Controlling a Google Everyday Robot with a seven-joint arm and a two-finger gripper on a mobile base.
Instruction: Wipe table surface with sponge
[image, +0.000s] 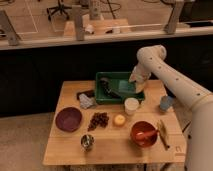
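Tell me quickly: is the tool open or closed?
Tool: closed, above the right side of the large green plastic bin; whether it holds something cannot be told.

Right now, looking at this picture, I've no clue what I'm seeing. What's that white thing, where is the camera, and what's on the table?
The white thing is a robot's one arm, reaching in from the right. Its gripper, a two-finger claw, hangs shut over the right end of the green bin; I cannot tell whether it grips anything. There is a single view, looking down on the wooden table from its near side. On the table lie a blue object near the right edge, untouched, a white cup, a purple bowl, a red bowl, a small metal cup and a grey-blue cloth. The job is wiping the table with a sponge.
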